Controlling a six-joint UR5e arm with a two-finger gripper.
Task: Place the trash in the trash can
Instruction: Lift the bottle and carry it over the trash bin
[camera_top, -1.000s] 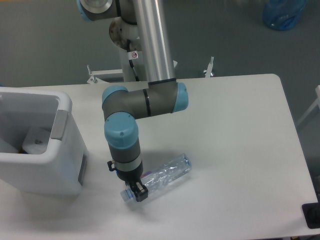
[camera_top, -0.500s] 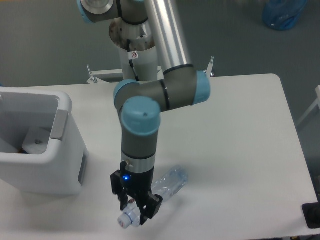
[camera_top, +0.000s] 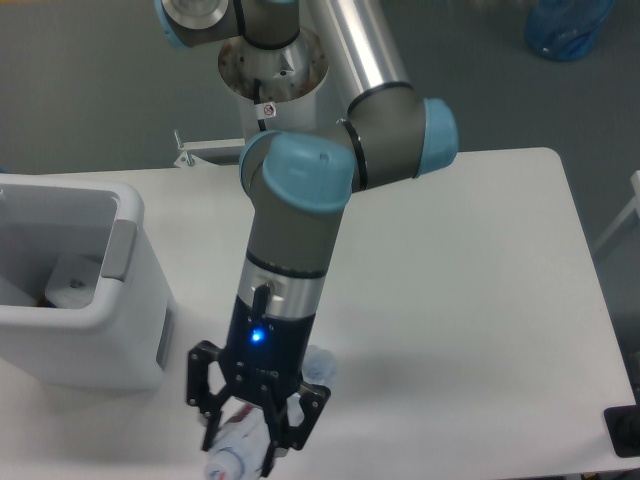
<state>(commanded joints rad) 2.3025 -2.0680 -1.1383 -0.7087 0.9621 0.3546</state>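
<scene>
White table (camera_top: 480, 260) on grey floor (camera_top: 90, 90), blue bag (camera_top: 565, 27) at far right.

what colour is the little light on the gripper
Blue, glowing on the gripper body just above the fingers, seen in the fixed camera view.

Crushed clear bottle (camera_top: 240, 450) held off the table — white trash can (camera_top: 75, 300) left, open-topped.
</scene>
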